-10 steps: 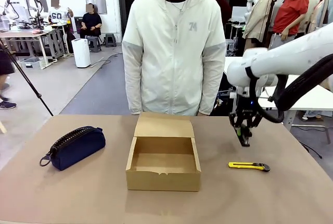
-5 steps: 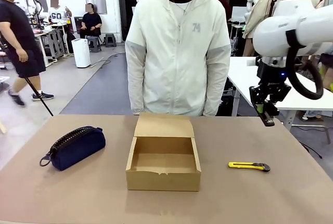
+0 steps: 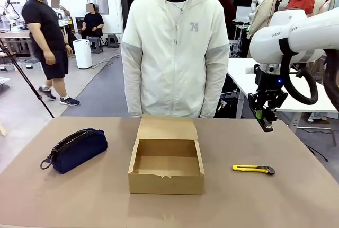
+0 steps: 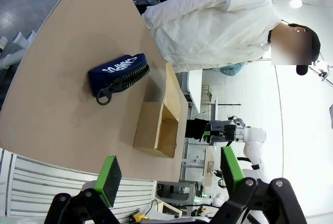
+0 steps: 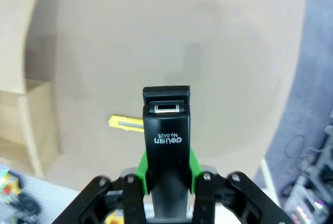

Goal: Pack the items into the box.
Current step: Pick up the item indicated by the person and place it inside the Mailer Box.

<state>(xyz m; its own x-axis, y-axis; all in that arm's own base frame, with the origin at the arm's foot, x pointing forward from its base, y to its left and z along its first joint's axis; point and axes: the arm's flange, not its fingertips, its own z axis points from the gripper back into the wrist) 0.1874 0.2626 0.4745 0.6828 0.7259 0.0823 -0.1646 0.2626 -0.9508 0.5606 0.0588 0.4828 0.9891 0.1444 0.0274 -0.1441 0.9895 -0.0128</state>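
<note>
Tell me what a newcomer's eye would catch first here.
The right gripper, raised over the right side of the table, is shut on a black stapler. An open cardboard box sits in the middle before a person, a navy pouch on its left, a yellow utility knife on its right.

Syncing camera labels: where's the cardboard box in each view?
Front: box centre, flap open at far side.
Left wrist: box mid-frame, below-right of the pouch.
Right wrist: box at left edge, cut off.
Shared landmark: yellow knife beside it, front and right wrist.
</note>
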